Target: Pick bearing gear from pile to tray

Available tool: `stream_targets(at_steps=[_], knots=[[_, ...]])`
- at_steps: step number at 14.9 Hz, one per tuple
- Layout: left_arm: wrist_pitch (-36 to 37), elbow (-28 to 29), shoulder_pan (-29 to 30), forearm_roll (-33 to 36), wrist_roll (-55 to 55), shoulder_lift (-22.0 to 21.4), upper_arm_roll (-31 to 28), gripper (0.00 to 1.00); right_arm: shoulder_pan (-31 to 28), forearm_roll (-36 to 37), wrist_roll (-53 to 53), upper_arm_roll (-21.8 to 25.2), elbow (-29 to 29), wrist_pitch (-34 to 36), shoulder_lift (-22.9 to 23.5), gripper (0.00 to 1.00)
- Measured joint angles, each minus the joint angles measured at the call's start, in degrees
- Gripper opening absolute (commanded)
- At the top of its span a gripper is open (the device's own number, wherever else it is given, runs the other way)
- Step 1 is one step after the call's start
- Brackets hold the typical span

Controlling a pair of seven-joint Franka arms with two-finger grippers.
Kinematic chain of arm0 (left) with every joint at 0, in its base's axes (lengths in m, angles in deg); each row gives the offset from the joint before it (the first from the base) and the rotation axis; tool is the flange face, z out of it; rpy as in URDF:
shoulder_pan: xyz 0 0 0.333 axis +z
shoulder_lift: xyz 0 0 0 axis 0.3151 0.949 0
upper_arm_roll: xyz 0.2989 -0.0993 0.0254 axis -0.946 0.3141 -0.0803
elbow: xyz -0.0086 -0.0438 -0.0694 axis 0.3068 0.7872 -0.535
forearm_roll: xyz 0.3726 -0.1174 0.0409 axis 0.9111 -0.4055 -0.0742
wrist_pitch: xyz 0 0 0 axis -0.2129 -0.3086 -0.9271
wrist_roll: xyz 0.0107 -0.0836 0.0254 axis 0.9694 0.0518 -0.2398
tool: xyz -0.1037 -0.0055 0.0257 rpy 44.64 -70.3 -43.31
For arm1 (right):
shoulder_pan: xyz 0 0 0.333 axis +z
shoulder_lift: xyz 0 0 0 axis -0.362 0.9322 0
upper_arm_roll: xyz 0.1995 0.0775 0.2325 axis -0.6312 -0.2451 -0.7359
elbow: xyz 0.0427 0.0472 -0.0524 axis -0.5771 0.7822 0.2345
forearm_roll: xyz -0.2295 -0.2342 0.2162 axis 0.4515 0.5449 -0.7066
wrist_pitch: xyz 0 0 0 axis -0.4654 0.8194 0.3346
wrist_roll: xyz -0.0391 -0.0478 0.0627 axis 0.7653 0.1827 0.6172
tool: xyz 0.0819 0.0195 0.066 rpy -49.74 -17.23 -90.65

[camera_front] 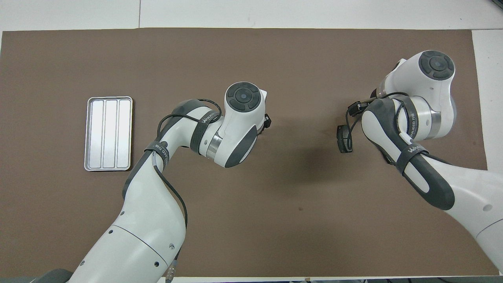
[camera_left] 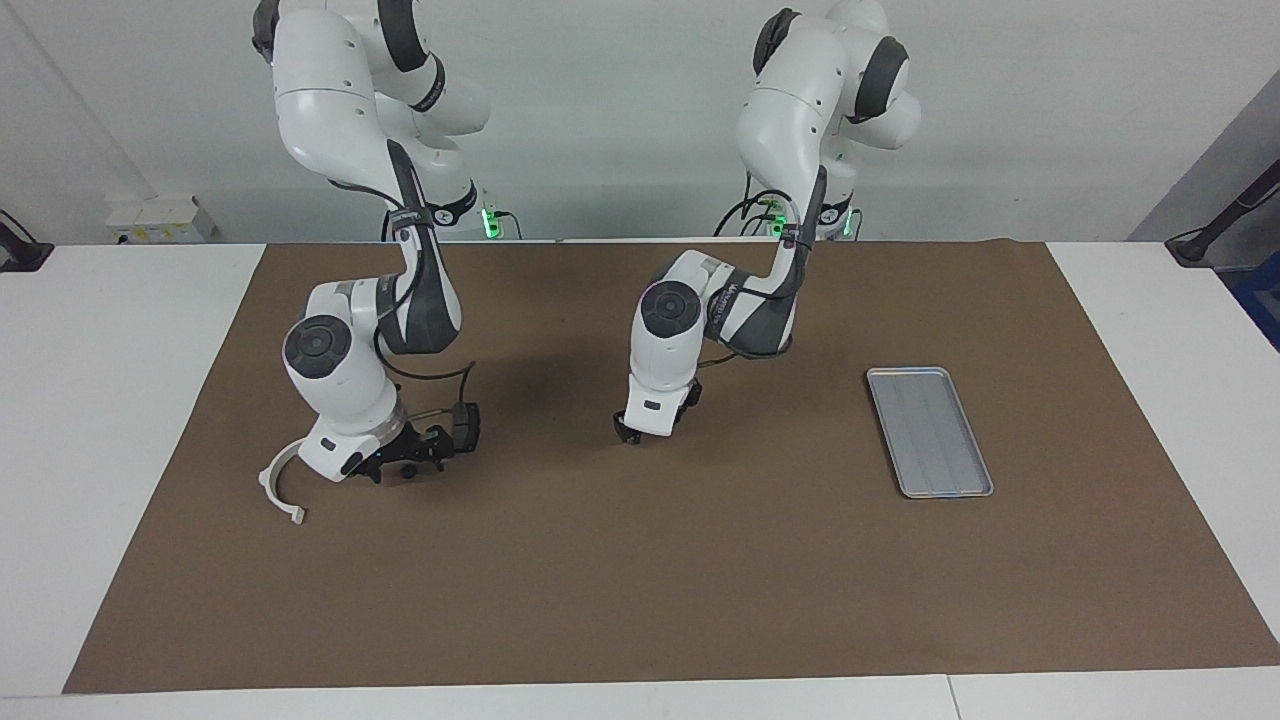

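The facing view shows a white half-ring bracket (camera_left: 280,484) lying on the brown mat (camera_left: 640,580) at the right arm's end of the table; the overhead view does not show it, because the right arm covers that spot; the right gripper (camera_left: 400,462) is low over the mat just beside the bracket, with small dark bits under it that I cannot make out; I cannot tell if its fingers are spread or pressed together; the left gripper (camera_left: 645,432) is down low over the middle of the mat, and from above the arm's round white wrist hides it; I cannot tell how its fingers stand, or if they pinch anything; the tray (camera_left: 929,431) lies flat near the left arm's end of the table, well apart from both grippers; the overhead view shows it best, with nothing lying in it; there is lots of bare mat between the tray and the left gripper, and more on the side away from the robots; the tray is shiny silver-grey metal with rounded corners, a low rim and long grooves; the bracket is a thin curved arc; the mat looks dull and smooth.
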Motion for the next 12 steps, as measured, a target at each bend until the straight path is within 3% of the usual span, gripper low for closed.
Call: stream_targets(at_steps=[4,7,8,10,11,12], knots=[[-0.1,0.1,-0.3,-0.2,0.7,0.0,0.0,0.82,-0.7,0.0,-1.0,0.0,0.9,-0.6,0.0,0.98],[-0.8,0.8,-0.5,-0.3,1.2,0.0,0.0,0.75,-0.7,0.0,-1.0,-0.1,1.1,-0.6,0.0,0.77],[-1.6,1.2,-0.6,-0.3,1.5,-0.1,0.0,0.7,-0.7,0.0,-1.0,-0.1,1.2,-0.6,0.0,0.65],[-2.2,1.7,-0.7,-0.3,1.7,-0.5,-0.1,0.61,-0.7,0.0,-1.0,-0.1,1.5,-1.0,0.0,0.1],[-2.2,1.7,-0.7,-0.3,1.7,-0.6,-0.1,0.59,-0.7,0.0,-1.0,-0.1,1.6,-1.4,0.0,0.0],[-2.4,1.8,-0.7,-0.3,1.8,-0.6,-0.1,0.58,-0.7,0.0,-1.0,-0.2,1.8,-1.7,0.0,0.0]])
